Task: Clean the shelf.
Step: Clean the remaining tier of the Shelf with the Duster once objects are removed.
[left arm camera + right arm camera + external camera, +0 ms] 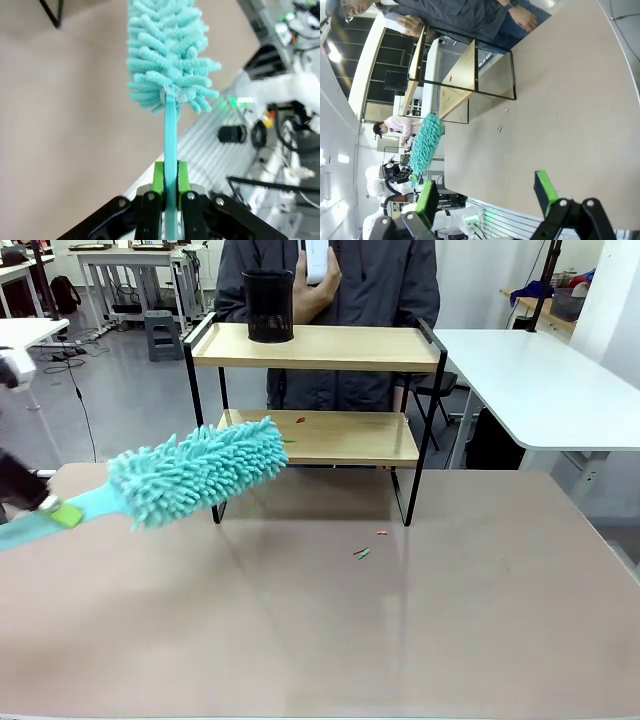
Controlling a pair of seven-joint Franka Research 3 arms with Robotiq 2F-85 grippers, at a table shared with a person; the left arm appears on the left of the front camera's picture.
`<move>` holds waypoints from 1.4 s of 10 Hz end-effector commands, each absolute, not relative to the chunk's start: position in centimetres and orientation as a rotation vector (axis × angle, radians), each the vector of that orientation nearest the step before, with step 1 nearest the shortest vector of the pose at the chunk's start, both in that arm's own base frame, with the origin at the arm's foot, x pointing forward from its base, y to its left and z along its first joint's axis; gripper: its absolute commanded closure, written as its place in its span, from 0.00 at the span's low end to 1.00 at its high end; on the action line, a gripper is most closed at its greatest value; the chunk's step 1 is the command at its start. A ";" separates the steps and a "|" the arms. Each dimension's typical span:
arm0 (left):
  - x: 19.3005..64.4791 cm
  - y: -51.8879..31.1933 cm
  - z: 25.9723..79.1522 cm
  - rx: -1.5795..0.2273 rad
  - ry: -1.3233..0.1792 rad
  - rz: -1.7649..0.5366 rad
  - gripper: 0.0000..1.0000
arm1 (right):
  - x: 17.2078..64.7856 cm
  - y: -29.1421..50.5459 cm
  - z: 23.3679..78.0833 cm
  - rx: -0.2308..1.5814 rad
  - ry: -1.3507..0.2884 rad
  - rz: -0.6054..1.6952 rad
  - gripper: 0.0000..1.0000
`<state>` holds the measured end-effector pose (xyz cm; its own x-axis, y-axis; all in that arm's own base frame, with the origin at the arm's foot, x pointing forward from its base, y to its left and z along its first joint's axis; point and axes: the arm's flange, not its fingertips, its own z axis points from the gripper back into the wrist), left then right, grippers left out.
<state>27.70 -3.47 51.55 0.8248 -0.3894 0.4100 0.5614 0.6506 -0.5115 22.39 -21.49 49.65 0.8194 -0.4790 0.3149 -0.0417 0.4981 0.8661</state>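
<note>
- Clamped shut on the thin handle of the teal duster (170,135), with the green pads of the left gripper (170,187) pressed flat against both of its sides.
- Held in the air low at the table's left side, with the fluffy head angled up toward the left front corner of the shelf (320,347); touching the lower board's left end or not, cannot tell.
- Placed at the far middle of the table (450,640), long side facing the robot, a person close behind the back edge.
- Edged with raised black rails at both short ends of the top board; open along the front of both boards.
- Occupied near the top board's left rail by a black cup (268,305).
- Littered with one red scrap (300,420) on the lower board and a few small scraps (362,553) on the table just before the right front leg.
- Bare, wide tabletop in front of and right of the shelf.
- Spread wide and empty on the right gripper (486,189), above the near table edge, well apart from the shelf.
</note>
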 end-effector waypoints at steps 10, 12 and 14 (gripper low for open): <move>35.3 -15.7 51.2 -0.304 -0.561 -0.171 0.88 | 22.6 -21.6 49.7 1.041 -0.602 -0.261 0.00; 36.0 -16.6 51.1 -0.315 -0.600 -0.170 0.88 | 22.6 -21.6 49.7 1.041 -0.602 -0.261 0.00; 36.6 -16.6 50.9 -0.329 -0.610 -0.154 0.88 | 22.6 -21.6 49.7 1.041 -0.602 -0.261 0.00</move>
